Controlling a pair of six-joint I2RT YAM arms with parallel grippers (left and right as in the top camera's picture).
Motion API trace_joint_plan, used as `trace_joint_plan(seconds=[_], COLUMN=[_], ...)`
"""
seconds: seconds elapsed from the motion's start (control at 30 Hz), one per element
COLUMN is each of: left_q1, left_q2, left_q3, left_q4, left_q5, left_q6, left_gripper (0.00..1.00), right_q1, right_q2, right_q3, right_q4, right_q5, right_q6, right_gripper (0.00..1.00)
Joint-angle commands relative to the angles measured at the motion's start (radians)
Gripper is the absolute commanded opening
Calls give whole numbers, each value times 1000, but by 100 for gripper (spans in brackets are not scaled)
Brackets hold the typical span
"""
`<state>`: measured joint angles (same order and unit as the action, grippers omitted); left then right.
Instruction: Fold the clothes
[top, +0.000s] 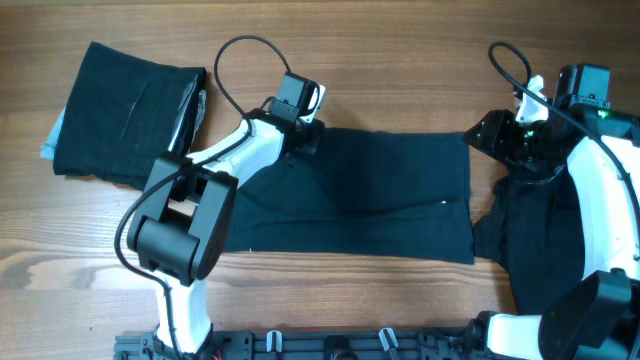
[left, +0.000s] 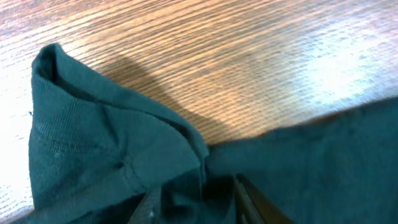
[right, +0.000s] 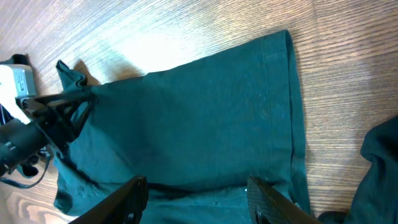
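A dark teal garment (top: 360, 195) lies spread flat across the middle of the table. My left gripper (top: 303, 137) is at its far left corner. In the left wrist view its fingers (left: 202, 190) are closing on a bunched fold of the garment (left: 112, 143). My right gripper (top: 492, 135) hovers over the garment's far right corner. In the right wrist view its fingers (right: 196, 190) are partly open and empty above the cloth (right: 199, 118). The left arm (right: 37, 124) also shows there.
A folded stack of dark clothes (top: 130, 110) lies at the far left. A crumpled dark garment (top: 545, 235) lies at the right, under my right arm. Bare wooden table (top: 400, 70) runs along the far side.
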<state>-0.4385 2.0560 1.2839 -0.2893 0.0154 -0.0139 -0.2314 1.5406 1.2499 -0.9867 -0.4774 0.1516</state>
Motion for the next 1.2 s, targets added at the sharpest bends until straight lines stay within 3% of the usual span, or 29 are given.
trace_joint_plan(seconds=[0.0,0.07,0.23,0.4,0.6,0.87,0.97,1.0,1.03,1.07,1.17], left_q1=[0,0,6,10,64,133,133,133,133,133,133], left_q2=[53,53,30,-62,-184,-185,-184,-184,-184,-184,-190], left_q3=[-4,-2,7,7,7,7,7,7,7,7,7], left_q4=[8,9,8,-14,26,62,55,53,50,47,27], left_q5=[-13,-14,-45,-79,-221,-162,-162,-162,-162,-162,-163], left_q6=[-3,-3,-28,-28,-24,-24,-24,-24,-24,-24,-24], left_gripper=[17,9,4,4,4,6,20,31,51,60,68], right_q1=[4,4,4,4,4,4,4,4,5,11,64], right_q2=[-8,-8,-8,-8,-8,-8,-2,5,19,37,137], right_q3=[5,5,5,5,5,5,5,5,5,5,1], right_q4=[-1,-2,-1,0,8,14,22,29,45,66,132], right_q5=[10,10,10,14,14,18,35,37,36,37,47], right_q6=[-18,-18,-18,-18,-18,-18,-14,-14,-13,-11,-10], right_gripper=[56,56,56,56,56,56,58,59,60,61,63])
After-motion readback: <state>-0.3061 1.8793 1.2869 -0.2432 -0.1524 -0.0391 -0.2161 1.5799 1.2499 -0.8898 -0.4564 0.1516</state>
